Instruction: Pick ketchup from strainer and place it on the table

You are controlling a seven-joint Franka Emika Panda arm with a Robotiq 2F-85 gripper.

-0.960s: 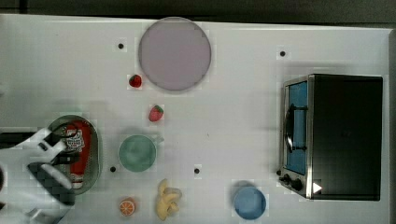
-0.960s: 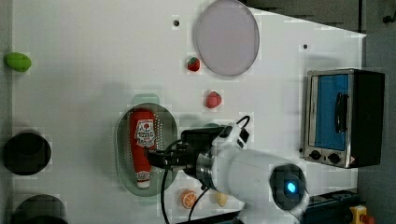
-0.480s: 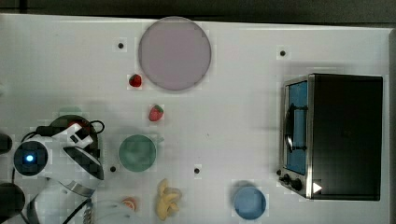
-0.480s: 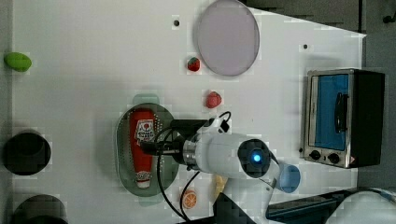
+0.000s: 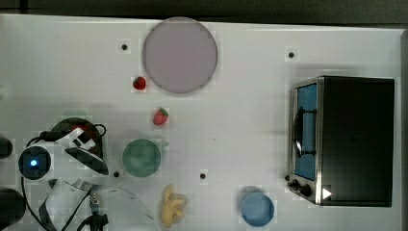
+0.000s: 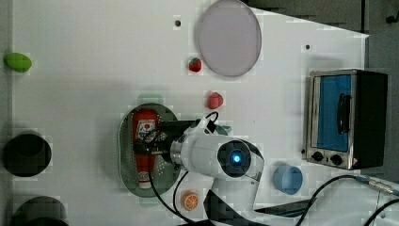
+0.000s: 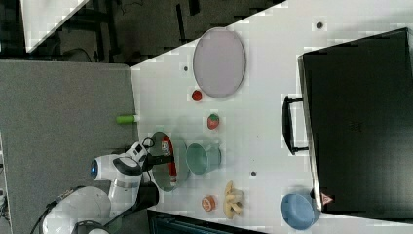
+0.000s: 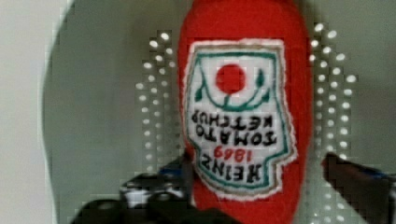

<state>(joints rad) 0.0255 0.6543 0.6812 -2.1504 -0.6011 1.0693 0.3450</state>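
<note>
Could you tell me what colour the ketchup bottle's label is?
White with green trim and a red dot on the ketchup; clearest in the wrist view.

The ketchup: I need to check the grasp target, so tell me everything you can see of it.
The ketchup is a small red bottle, soft and fabric-like, with a stitched white label edged in green that reads Heinz Tomato Ketchup. It lies flat, label up, lengthwise in the pale green strainer, its white cap toward the left view's bottom. The gripper straddles its body, one finger on each side, open; contact cannot be told.
</note>
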